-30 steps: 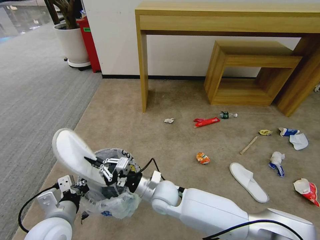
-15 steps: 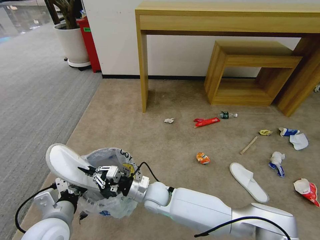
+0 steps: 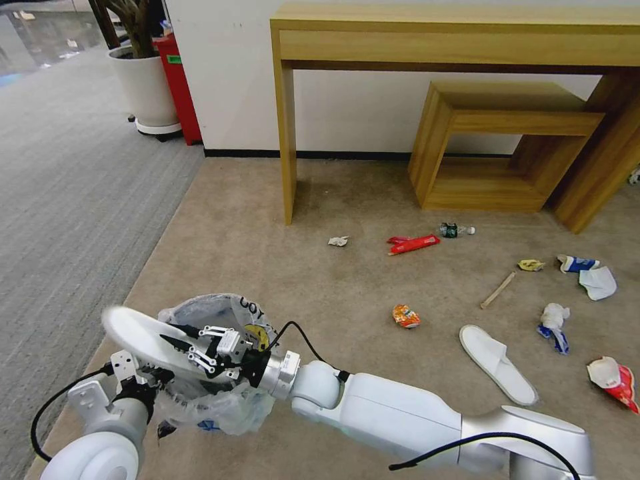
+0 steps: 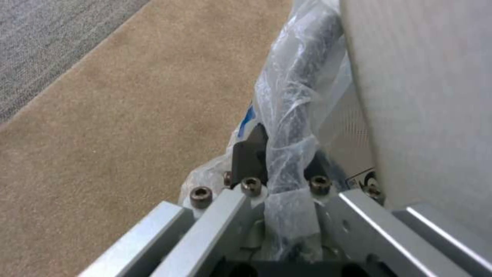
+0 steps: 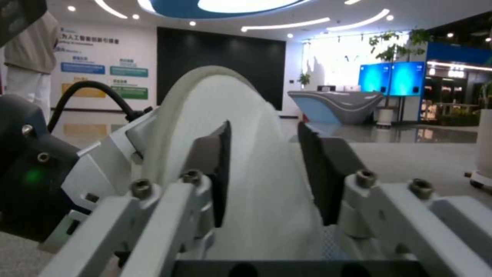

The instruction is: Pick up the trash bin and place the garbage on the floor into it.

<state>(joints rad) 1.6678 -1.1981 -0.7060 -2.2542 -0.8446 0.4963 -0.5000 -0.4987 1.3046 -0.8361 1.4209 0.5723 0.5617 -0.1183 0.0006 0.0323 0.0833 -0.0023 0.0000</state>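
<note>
White and soft, a slipper (image 3: pixel 137 331) is sitting in the opening right gripper (image 3: pixel 179 336) over the trash bin (image 3: pixel 223 313), likely light and floppy; the left gripper (image 3: pixel 137 385) is clamping the bin's bagged rim.

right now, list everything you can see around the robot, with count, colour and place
trash bin: 1, whitish bag liner, held off the floor at near left
slipper in gripper: 1, white, over the bin mouth
slipper on floor: 1, white, near right
red wrapper: 1, mid floor
orange wrapper: 1, mid floor
red-white wrapper: 1, far right
yellow wrapper: 1, right
blue-white wrappers: 2, right
tissues: 2 at least, white
bottle: 1, green label
stick: 1, wooden
floor: beige carpet
desk: 1, wood
low shelf: 1, wood
planter: 1, white
left gripper: shut on the bin rim
right gripper: opening around the slipper
</note>
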